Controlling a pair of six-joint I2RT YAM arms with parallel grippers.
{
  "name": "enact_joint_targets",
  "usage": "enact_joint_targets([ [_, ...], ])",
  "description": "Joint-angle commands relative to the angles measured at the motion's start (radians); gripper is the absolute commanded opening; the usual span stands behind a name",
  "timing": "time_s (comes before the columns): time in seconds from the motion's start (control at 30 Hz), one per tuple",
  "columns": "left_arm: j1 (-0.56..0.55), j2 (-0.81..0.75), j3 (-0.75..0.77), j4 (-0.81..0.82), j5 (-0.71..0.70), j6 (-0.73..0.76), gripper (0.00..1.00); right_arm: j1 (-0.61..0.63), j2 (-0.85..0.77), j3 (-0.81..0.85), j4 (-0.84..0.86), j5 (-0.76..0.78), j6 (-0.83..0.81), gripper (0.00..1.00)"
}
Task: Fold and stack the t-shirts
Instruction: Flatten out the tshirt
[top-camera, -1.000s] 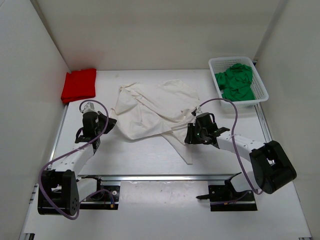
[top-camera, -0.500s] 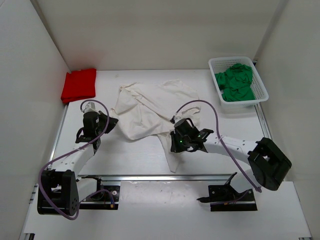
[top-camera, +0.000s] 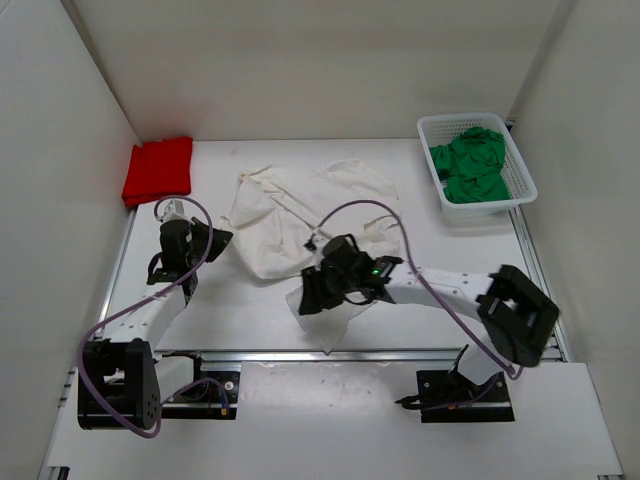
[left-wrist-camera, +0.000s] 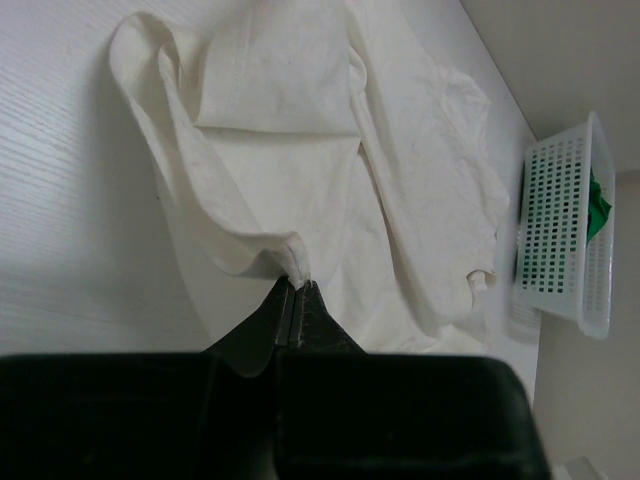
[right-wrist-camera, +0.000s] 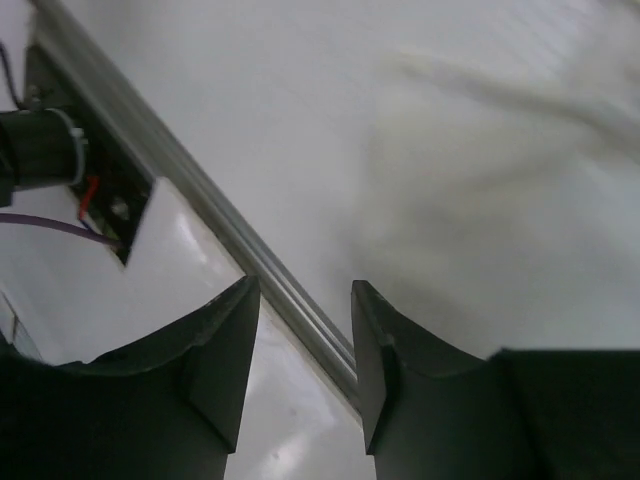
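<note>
Two white walls (top-camera: 60, 120) flank the table (top-camera: 250, 312); left claw (left-wrist-camera: 297, 292) pinches white shirt (left-wrist-camera: 300, 100), right claw (right-wrist-camera: 305, 300) gapes.

No legible text, label, brand, number or sign anywhere in the three views.
</note>
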Motion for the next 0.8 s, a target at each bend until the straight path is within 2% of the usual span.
enact_joint_targets([
  [0.0, -0.001, -0.010, 0.020, 0.023, 0.027, -0.010, 0.00, -0.117, -0.213, -0.163, 0.001, 0.030, 0.014, 0.40],
  [0.03, -0.002, -0.016, 0.008, 0.024, 0.025, -0.010, 0.00, -0.172, -0.273, -0.232, 0.006, 0.059, 0.024, 0.34],
  [0.07, -0.005, -0.012, -0.002, 0.026, 0.025, -0.011, 0.00, -0.251, -0.321, -0.292, 0.008, 0.093, 0.027, 0.33],
  [0.2, -0.036, -0.028, -0.005, 0.012, 0.011, -0.002, 0.00, -0.472, -0.370, -0.426, 0.009, 0.171, 0.004, 0.33],
  [0.27, -0.042, -0.036, -0.017, 0.010, 0.007, 0.005, 0.00, -0.525, -0.385, -0.467, 0.031, 0.199, -0.009, 0.37],
  [0.33, -0.048, -0.038, -0.026, 0.007, 0.001, 0.010, 0.00, -0.601, -0.354, -0.480, 0.080, 0.158, -0.012, 0.40],
  [0.47, -0.057, -0.038, -0.045, 0.003, 0.005, 0.016, 0.00, -0.608, -0.240, -0.438, 0.067, 0.159, -0.033, 0.40],
  [0.5, -0.057, -0.044, -0.043, 0.003, 0.001, 0.016, 0.00, -0.619, -0.228, -0.449, 0.081, 0.155, -0.042, 0.34],
  [0.53, -0.063, -0.041, -0.043, 0.001, 0.001, 0.016, 0.00, -0.628, -0.214, -0.451, 0.121, 0.136, -0.036, 0.21],
  [0.57, -0.070, -0.041, -0.043, -0.002, 0.001, 0.021, 0.00, -0.640, -0.191, -0.445, 0.149, 0.135, -0.032, 0.13],
  [0.6, -0.074, -0.039, -0.048, 0.006, 0.005, 0.013, 0.00, -0.664, -0.162, -0.429, 0.155, 0.133, -0.029, 0.01],
  [0.77, -0.114, -0.048, -0.069, 0.000, -0.018, 0.013, 0.00, -0.804, -0.059, -0.207, 0.112, 0.167, -0.085, 0.00],
])
